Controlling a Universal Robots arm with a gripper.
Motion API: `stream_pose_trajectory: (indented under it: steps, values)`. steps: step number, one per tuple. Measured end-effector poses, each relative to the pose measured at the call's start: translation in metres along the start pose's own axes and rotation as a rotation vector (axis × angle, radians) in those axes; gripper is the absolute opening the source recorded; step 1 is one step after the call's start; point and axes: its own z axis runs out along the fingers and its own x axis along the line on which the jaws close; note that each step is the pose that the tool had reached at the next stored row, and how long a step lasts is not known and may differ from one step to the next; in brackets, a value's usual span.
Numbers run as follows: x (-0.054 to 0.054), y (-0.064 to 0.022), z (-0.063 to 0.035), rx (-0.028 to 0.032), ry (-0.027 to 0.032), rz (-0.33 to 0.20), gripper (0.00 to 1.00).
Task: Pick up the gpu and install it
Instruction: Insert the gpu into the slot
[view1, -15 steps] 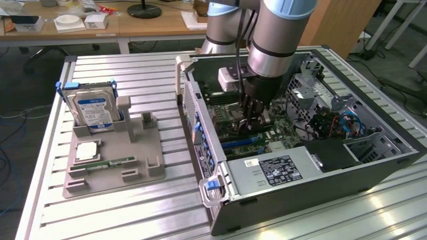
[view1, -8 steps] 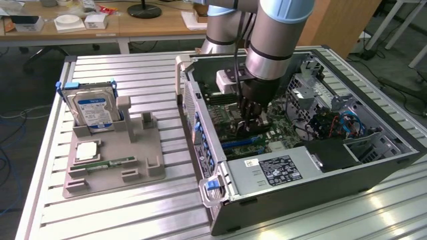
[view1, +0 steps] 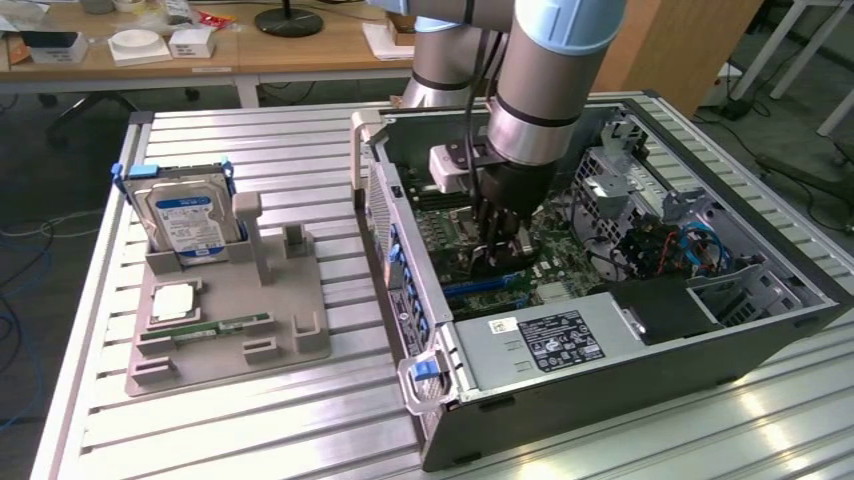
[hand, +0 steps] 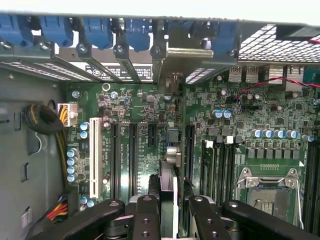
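The gpu (hand: 169, 200) is gripped edge-on by the hand (view1: 499, 240), whose fingers (hand: 147, 215) are closed on it inside the open computer case (view1: 747, 310), just above the motherboard (hand: 230, 135). At the exterior view's nine o'clock, a hard drive (view1: 187, 222) is seen upright on the tabletop (view1: 267, 430).

An open computer case (view1: 641, 350) lies on the slatted metal tabletop (view1: 267, 420). Toward the exterior view's left, a grey fixture tray (view1: 267, 320) holds an upright silver hard drive (view1: 191, 225) and a narrow green memory stick (view1: 214, 327). Blue slot latches (hand: 100, 30) line the case edge above the green motherboard (hand: 240, 115).
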Motion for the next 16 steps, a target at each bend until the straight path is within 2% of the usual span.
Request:
stream_pose_trajectory:
  steps: [8,16]
  values:
    - [0.0001,0.0005,0.0036,-0.0002,0.0002,0.0,0.27]
    - [-0.001,0.0006,0.0038,0.0059,0.0001,0.0,0.27]
